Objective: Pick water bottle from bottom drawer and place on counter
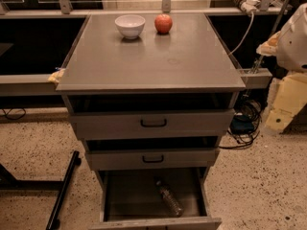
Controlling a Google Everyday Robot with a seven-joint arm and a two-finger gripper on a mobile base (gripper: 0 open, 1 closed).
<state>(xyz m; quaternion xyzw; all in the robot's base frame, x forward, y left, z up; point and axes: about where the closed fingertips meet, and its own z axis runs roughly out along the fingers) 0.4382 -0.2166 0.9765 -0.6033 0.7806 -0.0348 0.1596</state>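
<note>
While the gripper (280, 115) is hanging at the right edge of the camera view, beside the cabinet and higher than its counter top, its state cannot be told from this angle, and nothing is showing in its hold. It is sitting well apart from the water bottle (169, 199), which is lying on its side, slightly right of centre, in the bottom drawer (115, 200); that drawer is standing open. By this judgement the reach is not yet begun. The middle drawer (152, 158) is overhanging the rear of the open drawer, so a descent too far back is risking a strike on its front. The bottle is round and crinkled, so an off-centre grasp is likely risking a roll or a slip. On the counter (153, 66), a white bowl (130, 26) and a red apple (163, 23) are occupying the far edge; a placement aimed there is risking a knock.
</note>
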